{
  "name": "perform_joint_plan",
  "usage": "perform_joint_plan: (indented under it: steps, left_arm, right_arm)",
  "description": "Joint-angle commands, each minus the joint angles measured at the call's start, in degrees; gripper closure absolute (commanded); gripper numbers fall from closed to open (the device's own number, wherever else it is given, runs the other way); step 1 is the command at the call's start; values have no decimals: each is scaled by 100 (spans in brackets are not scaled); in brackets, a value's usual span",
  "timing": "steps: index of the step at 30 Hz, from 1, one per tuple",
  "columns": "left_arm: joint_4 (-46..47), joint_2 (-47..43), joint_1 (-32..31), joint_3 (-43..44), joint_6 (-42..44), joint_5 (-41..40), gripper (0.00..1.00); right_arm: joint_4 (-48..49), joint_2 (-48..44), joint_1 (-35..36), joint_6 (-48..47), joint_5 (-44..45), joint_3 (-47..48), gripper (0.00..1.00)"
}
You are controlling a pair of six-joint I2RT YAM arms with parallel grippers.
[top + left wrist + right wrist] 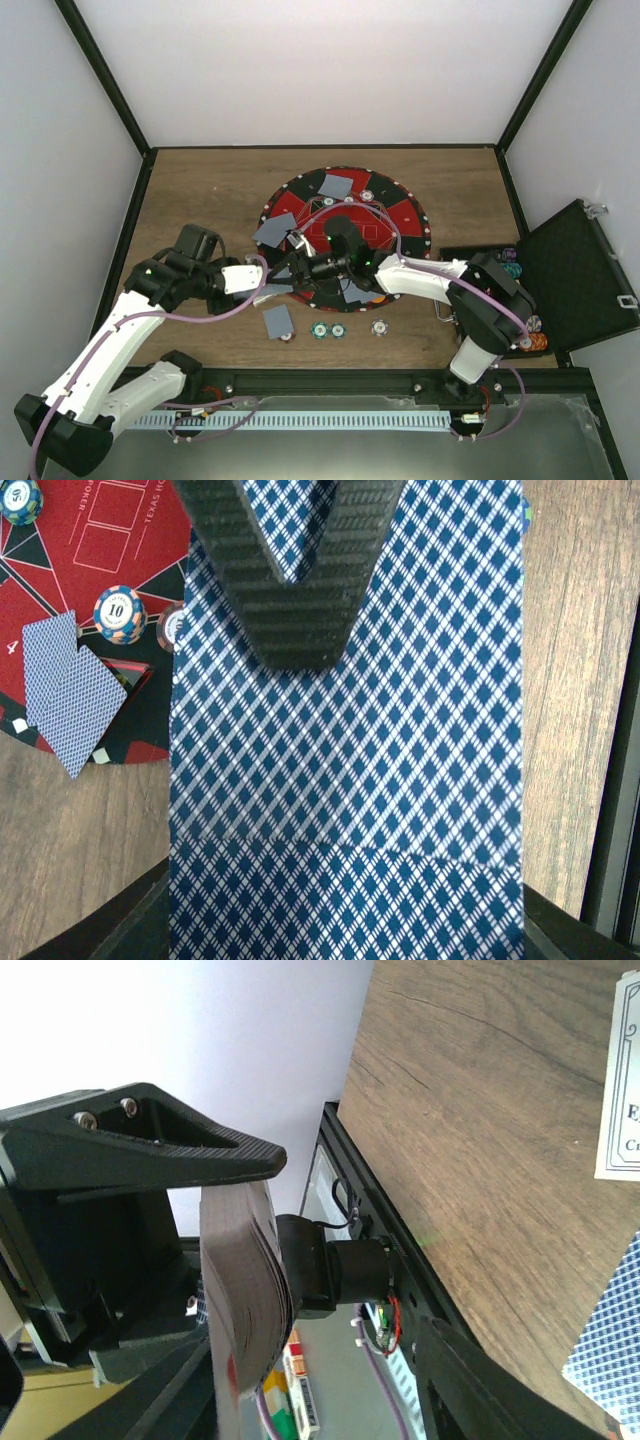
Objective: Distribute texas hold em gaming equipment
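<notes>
In the top view, the wooden counter (200,200) carries a round red-and-black mat (405,215). One grey-blue-backed card lies face down on the mat's far part, and two overlapping cards lie at its left rim. One more card (278,320) lies on the bare wood just beside the mat's near edge. A short row of striped poker chips (329,329) sits to that card's right. An open black case (585,270) stands at the right edge of the counter with more chips (512,262) inside. Both arms meet over the mat's near left edge, where the left fingers (270,284) and the right fingers (298,262) are close together.

In the left wrist view, the left fingers (290,600) pinch a deck of cards (350,780) whose blue diamond backs fill the view. On the mat to the left are a blue chip marked 10 (119,612) and two overlapping face-down cards (70,695).

In the right wrist view, the same deck (245,1290) shows edge-on under a black finger of the left arm. A blue-backed card corner (605,1360) lies at the lower right. The right fingers are partly spread.
</notes>
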Motion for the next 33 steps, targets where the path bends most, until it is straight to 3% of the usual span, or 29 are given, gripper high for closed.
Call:
perform_joint_plan:
  steps: [1, 11, 17, 20, 23, 26, 30, 33]
  left_arm:
    - [175, -67, 10, 40, 99, 174, 95]
    - [167, -111, 10, -20, 107, 115, 95]
    - [175, -103, 12, -30, 117, 101, 96]
    - [159, -95, 10, -8, 105, 105, 95]
    - [137, -94, 10, 18, 101, 102, 95]
    - [102, -95, 10, 44, 99, 105, 95]
    - [84, -103, 10, 66, 62, 102, 95]
    - [47, -111, 11, 103, 49, 100, 95]
  right_arm:
    - [-269, -239, -66, -26, 165, -125, 53]
    - [-982, -848, -287, -360, 354, -118, 91]
    - [-1758, -1242, -690, -890, 381, -70, 98]
    - [-2661, -1249, -995, -1624, 658, 340, 98]
    - [-4161, -915, -1171, -2637, 1786, 1145, 98]
    - [-5058, -359, -1172, -3485, 3190, 1916, 99]
    - [-5571, 458, -1152, -4057, 5127, 2840, 99]
    - [-5358, 917, -970, -4632, 6432, 3315, 99]
